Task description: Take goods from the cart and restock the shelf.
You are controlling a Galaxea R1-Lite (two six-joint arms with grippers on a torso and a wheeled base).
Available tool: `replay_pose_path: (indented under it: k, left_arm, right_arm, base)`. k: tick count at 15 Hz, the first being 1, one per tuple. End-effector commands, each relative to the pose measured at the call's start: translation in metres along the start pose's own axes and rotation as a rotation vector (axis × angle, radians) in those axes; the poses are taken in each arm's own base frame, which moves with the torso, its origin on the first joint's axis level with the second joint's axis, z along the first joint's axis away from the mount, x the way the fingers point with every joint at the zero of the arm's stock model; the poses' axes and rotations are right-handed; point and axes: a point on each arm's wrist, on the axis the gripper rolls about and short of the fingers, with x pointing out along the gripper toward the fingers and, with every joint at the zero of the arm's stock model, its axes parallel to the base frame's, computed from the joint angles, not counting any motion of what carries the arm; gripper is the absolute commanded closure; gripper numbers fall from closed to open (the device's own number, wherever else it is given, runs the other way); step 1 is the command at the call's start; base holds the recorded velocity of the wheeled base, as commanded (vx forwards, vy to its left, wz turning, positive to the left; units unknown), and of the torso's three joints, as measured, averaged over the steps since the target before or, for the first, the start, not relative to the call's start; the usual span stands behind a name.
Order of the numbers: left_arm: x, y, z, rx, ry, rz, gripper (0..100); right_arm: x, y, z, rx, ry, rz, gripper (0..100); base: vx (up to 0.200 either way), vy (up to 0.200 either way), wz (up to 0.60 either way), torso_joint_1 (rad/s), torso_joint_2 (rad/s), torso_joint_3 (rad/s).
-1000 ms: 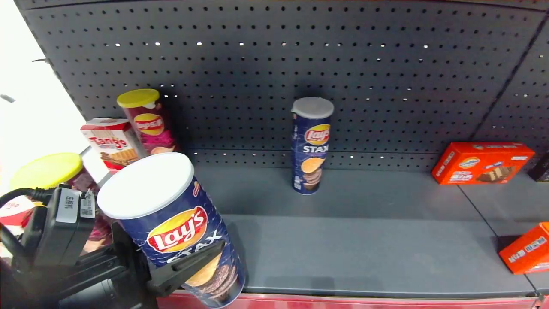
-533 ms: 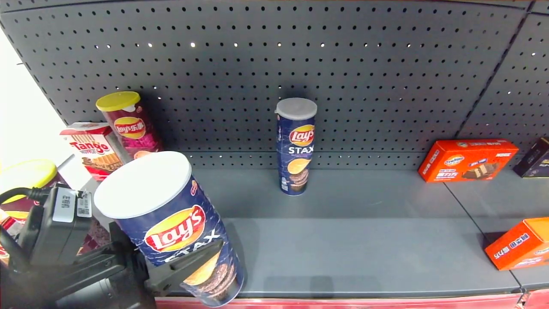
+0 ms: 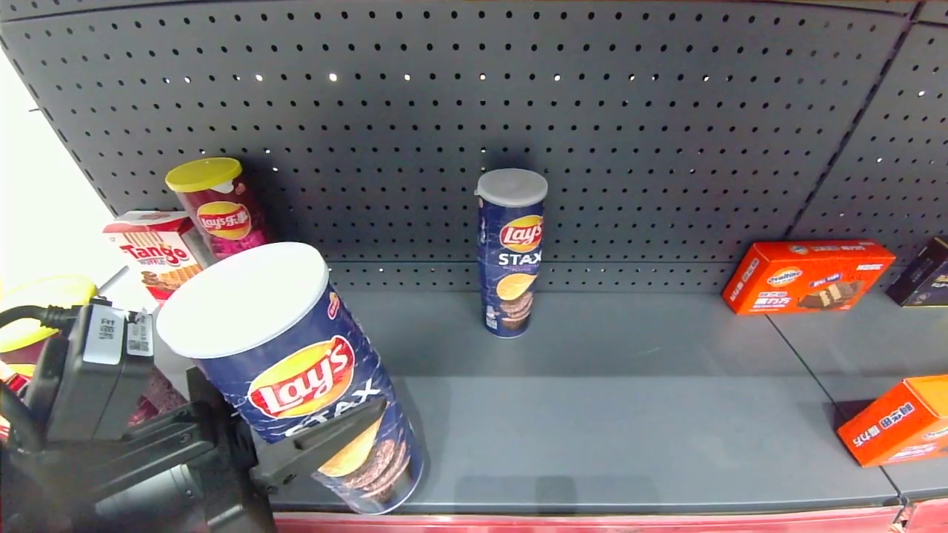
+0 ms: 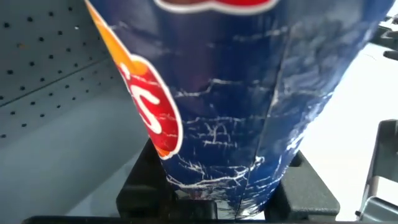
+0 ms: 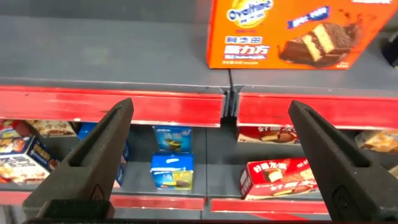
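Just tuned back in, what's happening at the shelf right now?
The left gripper is shut on a blue chips can, holding it tilted over the front left of the shelf; whether its base touches the shelf is unclear. A matching can stands upright farther back, near the pegboard. The right gripper hangs open and empty in front of the shelf edge, by an orange box.
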Motion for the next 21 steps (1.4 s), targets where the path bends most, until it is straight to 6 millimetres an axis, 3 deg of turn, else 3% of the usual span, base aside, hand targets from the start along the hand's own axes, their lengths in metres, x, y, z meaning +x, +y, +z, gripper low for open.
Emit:
replay_pose_path:
  k: [1, 2, 6, 11, 15, 19, 21]
  left_arm:
    - [0.006, 0.009, 0.012, 0.004, 0.000, 0.055, 100]
    - [0.009, 0.011, 0.015, -0.001, 0.011, 0.055, 100]
    - [0.011, 0.012, 0.018, -0.008, 0.028, 0.051, 100]
    - [0.009, 0.011, 0.013, -0.015, 0.044, 0.042, 100]
    - [0.008, 0.010, 0.010, -0.021, 0.056, 0.047, 100]
    - [0.007, 0.010, 0.009, -0.025, 0.062, 0.049, 100]
    - [0.006, 0.009, 0.006, -0.029, 0.072, 0.050, 100]
  right_arm:
    - [0.006, -0.001, 0.057, 0.000, 0.015, 0.069, 0]
    - [0.007, -0.002, 0.081, -0.002, -0.028, 0.074, 0]
    - [0.044, 0.000, 0.132, -0.003, 0.014, 0.226, 0]
    - [0.101, 0.018, 0.147, -0.028, 0.063, 0.418, 0]
    - [0.129, 0.034, 0.152, 0.011, 0.102, 0.521, 0]
    - [0.187, 0.053, 0.161, 0.019, 0.022, 0.563, 0]
    - [0.204, 0.063, 0.165, 0.020, 0.033, 0.657, 0]
  base:
    - [0.000, 0.000, 0.00, 0.000, 0.00, 0.000]
    - [0.000, 0.000, 0.00, 0.000, 0.00, 0.000]
    - [0.000, 0.000, 0.00, 0.000, 0.00, 0.000]
    - [0.000, 0.000, 0.00, 0.000, 0.00, 0.000]
    - [0.000, 0.000, 0.00, 0.000, 0.00, 0.000]
    - [0.000, 0.000, 0.00, 0.000, 0.00, 0.000]
    - [0.000, 0.000, 0.00, 0.000, 0.00, 0.000]
